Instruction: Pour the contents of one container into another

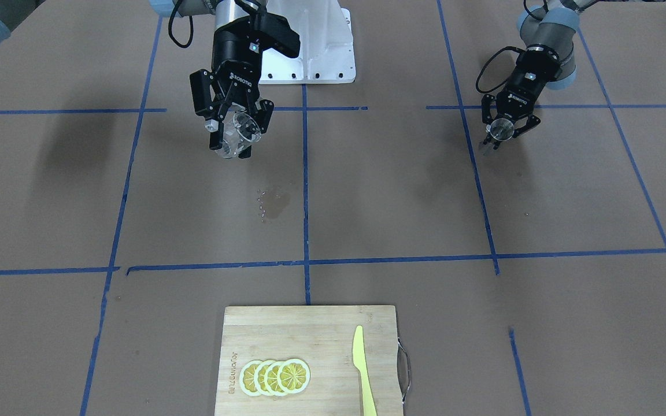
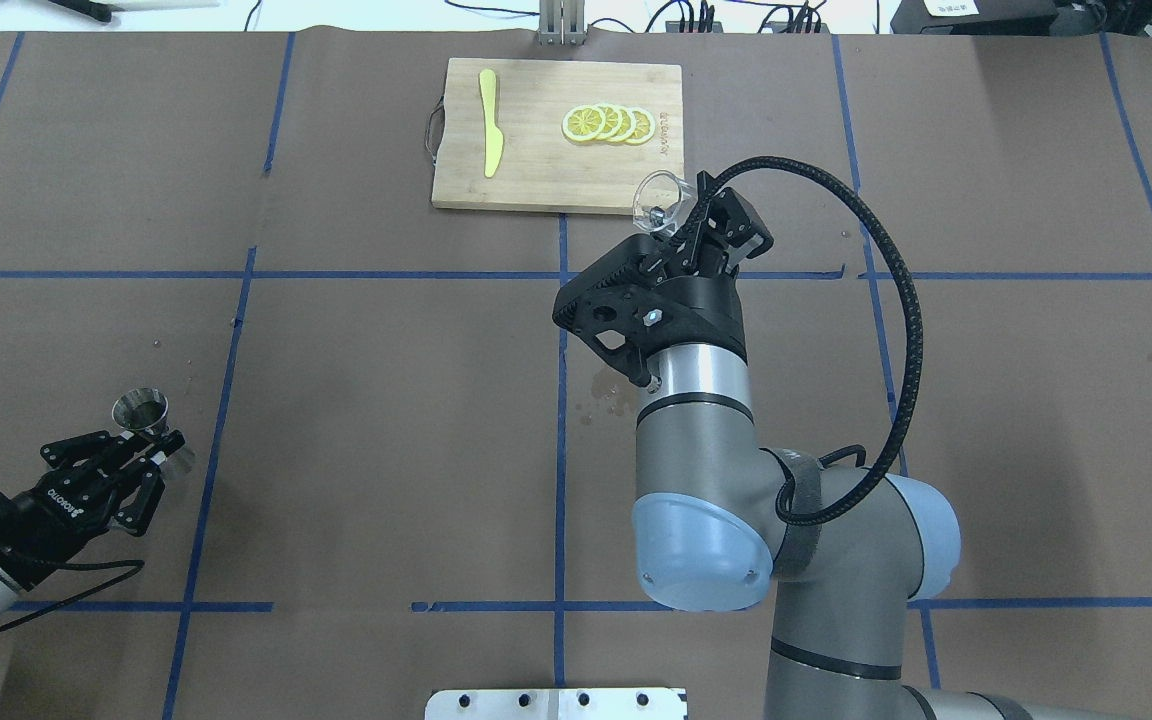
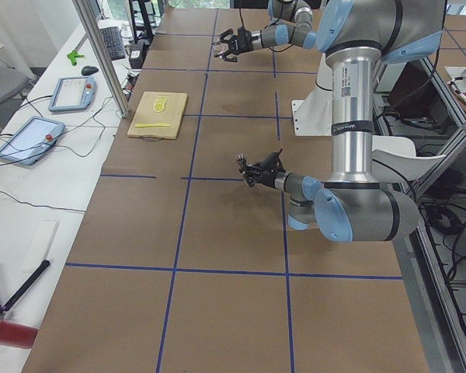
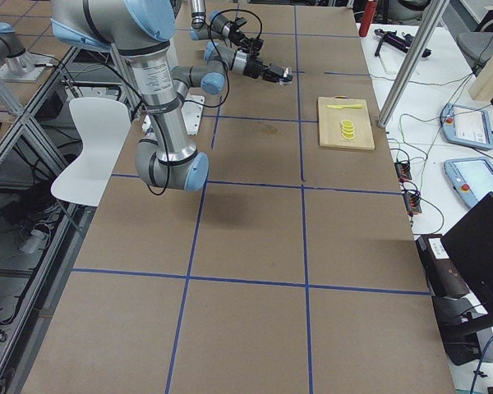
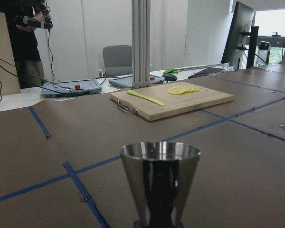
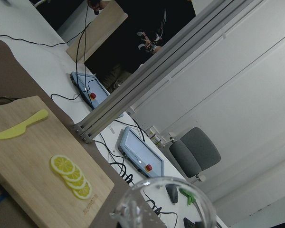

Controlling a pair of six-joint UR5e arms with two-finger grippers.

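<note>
The right gripper point(image 1: 238, 130), black with white "ROBOTIQ" lettering point(image 1: 240, 81), is clamping one clear glass point(image 2: 658, 192) and holding it tilted in the air over the middle of the tabletop point(image 1: 396, 190), between the robot's edge and the board point(image 1: 310, 341). The left gripper point(image 2: 154, 446), carrying the same lettering, is pinching the narrow waist of one polished steel double-ended jigger. This jigger is flaring to a round mouth at each end, and it is being held upright in the air toward the tabletop's left part. It is not touching the surface. The tabletop is showing a matte brown paper cover crossed by blue tape lines point(image 1: 305, 190), and one small wet patch point(image 1: 272, 202) with droplets is glistening near its middle. One rectangular bamboo board with a thin metal handle point(image 1: 405, 370) on a short side is lying at the middle of the edge opposite the robot. Four overlapping lemon slices point(image 1: 275, 377) are resting on it in a row. One flat yellow knife point(image 1: 362, 370) is lying apart from them, nearer the handle. An engraved word point(image 1: 232, 375) is running beside the slices, too small to read.
</note>
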